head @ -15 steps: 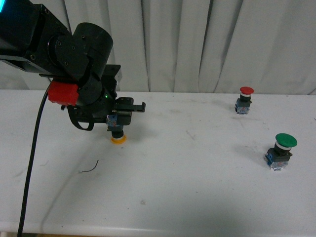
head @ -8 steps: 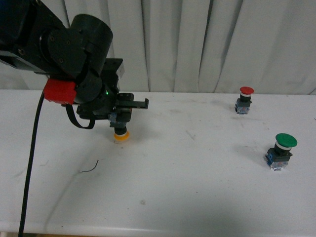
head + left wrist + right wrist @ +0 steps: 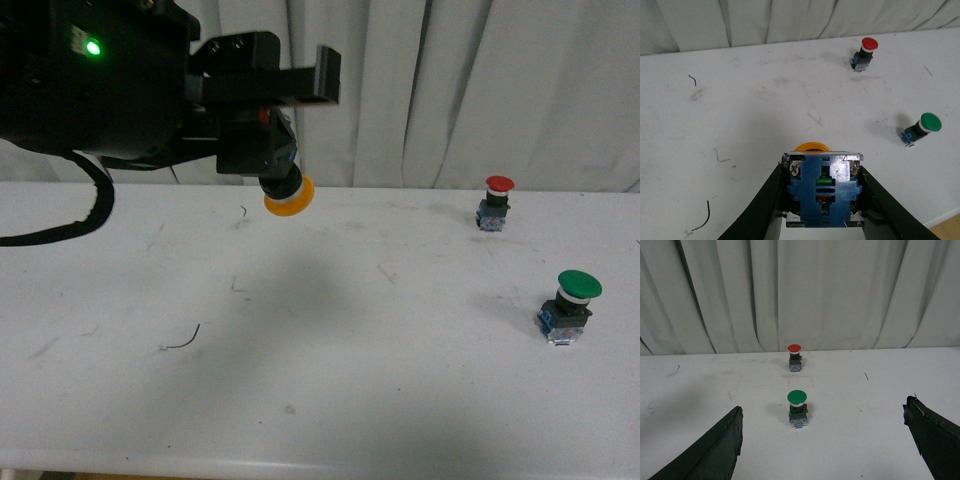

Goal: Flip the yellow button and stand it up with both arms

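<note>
Above the counter [image 3: 400,380], left of centre, your left tool [image 3: 822,172] grips the yellow button [image 3: 288,197] by its blue base, cap seemingly tilted downward and clear of the surface, while your right tool [image 3: 822,407] stands spread wide.

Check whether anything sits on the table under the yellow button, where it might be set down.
Nothing visible does. The left gripper holds the yellow button clear above bare table; only scuffs and a thin dark thread lie nearby. The red button and green button stand far off to the right.
</note>
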### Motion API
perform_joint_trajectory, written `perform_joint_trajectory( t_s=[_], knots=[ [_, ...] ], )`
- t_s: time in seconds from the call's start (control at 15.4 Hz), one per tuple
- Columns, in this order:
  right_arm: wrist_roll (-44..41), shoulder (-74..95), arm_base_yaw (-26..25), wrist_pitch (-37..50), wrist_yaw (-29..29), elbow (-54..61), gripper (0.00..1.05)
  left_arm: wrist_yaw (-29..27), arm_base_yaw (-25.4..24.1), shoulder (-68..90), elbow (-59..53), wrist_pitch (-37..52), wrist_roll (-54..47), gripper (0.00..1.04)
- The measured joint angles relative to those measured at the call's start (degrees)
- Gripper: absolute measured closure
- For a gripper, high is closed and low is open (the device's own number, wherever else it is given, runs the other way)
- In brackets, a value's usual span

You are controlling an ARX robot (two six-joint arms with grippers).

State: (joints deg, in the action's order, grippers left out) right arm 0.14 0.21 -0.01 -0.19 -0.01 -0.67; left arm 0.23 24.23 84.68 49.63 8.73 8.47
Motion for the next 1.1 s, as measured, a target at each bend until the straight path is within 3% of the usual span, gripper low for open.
perform_joint_trajectory(
  t_s=[0.13,0.26,0.52,0.65,0.97,1.1],
  knots=[
    [0.00,0.00,0.00,0.00,0.00,0.00,0.06,3.30,-0.15,-2.25,-1.97,2.93,2.23,0.69],
    [0.00,0.00,0.00,0.00,0.00,0.00,0.06,13.20,-0.72,-2.36,-5.22,10.56,9.18,0.69],
    [0.00,0.00,0.00,0.00,-0.02,0.00,0.06,19.17,-0.83,-2.29,-6.64,17.03,14.93,0.69],
    [0.00,0.00,0.00,0.00,-0.02,0.00,0.06,24.59,-1.09,-0.98,-7.50,26.29,23.80,0.69],
    [0.00,0.00,0.00,0.00,0.00,0.00,0.06,27.65,0.00,8.28,-9.01,49.94,48.94,0.69],
    [0.00,0.00,0.00,0.00,0.00,0.00,0.06,27.26,0.44,12.07,-9.05,53.96,53.62,0.69]
  ],
)
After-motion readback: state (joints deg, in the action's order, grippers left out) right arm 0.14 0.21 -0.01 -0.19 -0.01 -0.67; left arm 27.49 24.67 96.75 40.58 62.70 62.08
